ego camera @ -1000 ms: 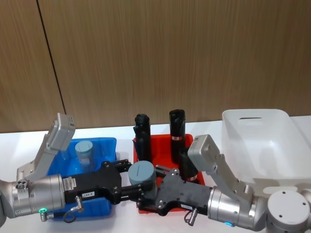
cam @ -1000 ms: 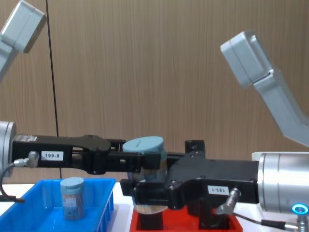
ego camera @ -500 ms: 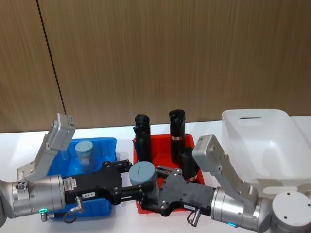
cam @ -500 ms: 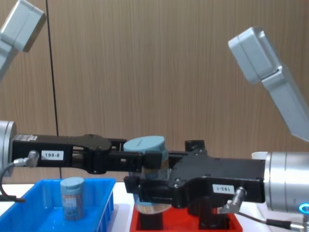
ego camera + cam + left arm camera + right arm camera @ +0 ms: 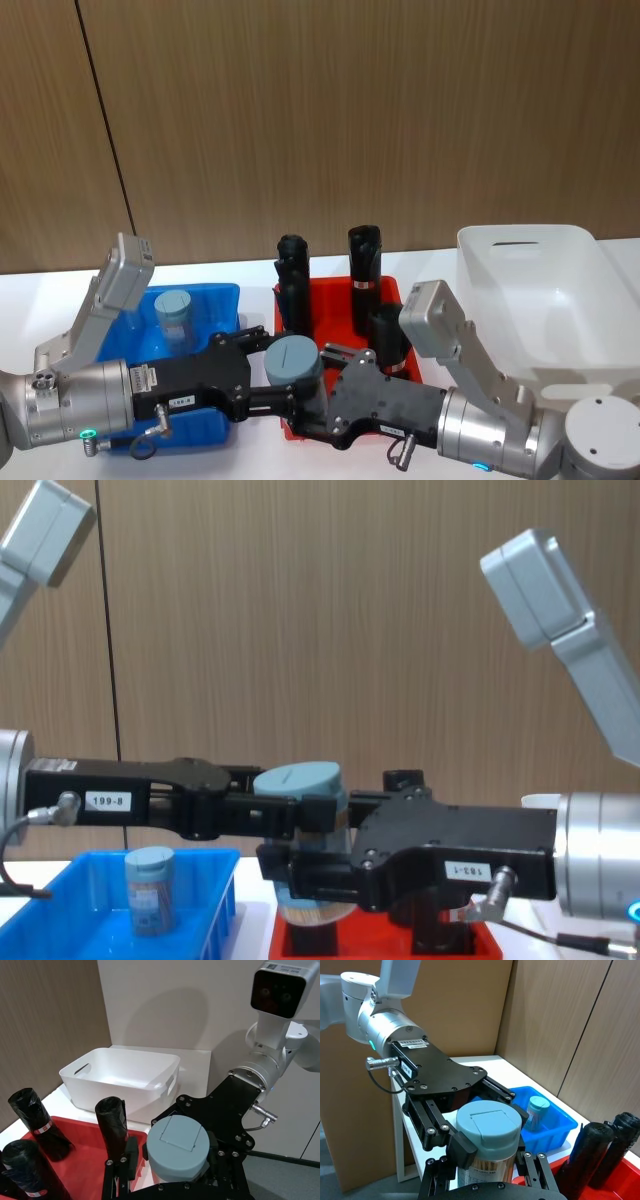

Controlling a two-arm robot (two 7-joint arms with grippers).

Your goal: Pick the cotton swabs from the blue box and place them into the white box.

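Note:
A cotton swab jar [image 5: 293,361], clear with a grey-blue lid, hangs in the air between my two grippers, above the near edge of the red tray. My left gripper [image 5: 278,376] reaches in from the left and is opening around the jar [image 5: 300,785] just under the lid. My right gripper [image 5: 308,392] comes from the right, and its fingers [image 5: 462,1147] press the jar [image 5: 489,1132] lower down. A second jar [image 5: 173,312] stands upright in the blue box [image 5: 222,296]. The white box [image 5: 520,245] sits at the far right with nothing in it.
A red tray [image 5: 388,290] between the two boxes holds four upright black rolls [image 5: 364,262] with red-white labels, just behind the held jar. A wooden wall rises behind the white table [image 5: 40,290].
My right gripper has slid a little to the right and closed in on the lower part of the jar. The jar has stayed level. The left gripper has stayed put.

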